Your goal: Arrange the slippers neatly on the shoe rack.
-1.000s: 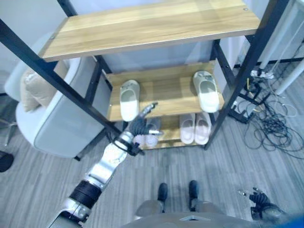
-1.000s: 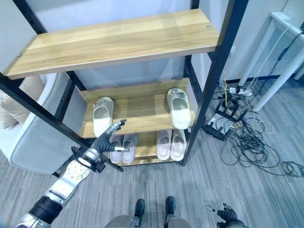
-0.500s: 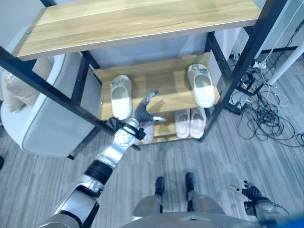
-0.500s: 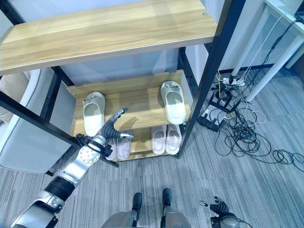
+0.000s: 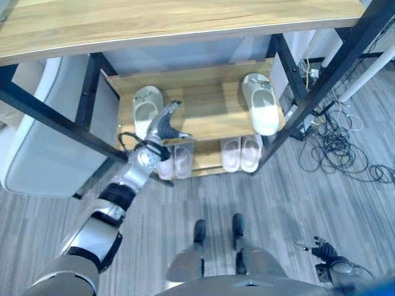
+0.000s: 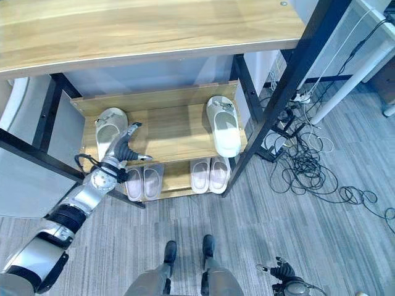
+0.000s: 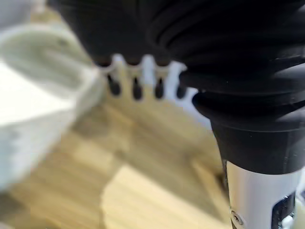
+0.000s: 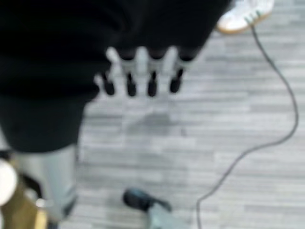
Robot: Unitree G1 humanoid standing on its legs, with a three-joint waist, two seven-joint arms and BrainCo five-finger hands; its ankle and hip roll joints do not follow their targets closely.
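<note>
While the left robot hand [image 6: 123, 147] reaches onto the middle shelf [image 6: 173, 129] with fingers spread wide and holding nothing, the left slipper [image 6: 109, 127] lies just beside its fingertips at the shelf's left end. The right slipper [image 6: 223, 125] sits well apart at the right end, its near end overhanging the shelf's near edge. A careless nudge there could tip it off; a sideways brush from the open fingers could skew the left one. Both slippers lie with their long axes running near to far, the right one slightly angled. The right robot hand [image 6: 281, 271] hangs low, fingers loosely relaxed.
</note>
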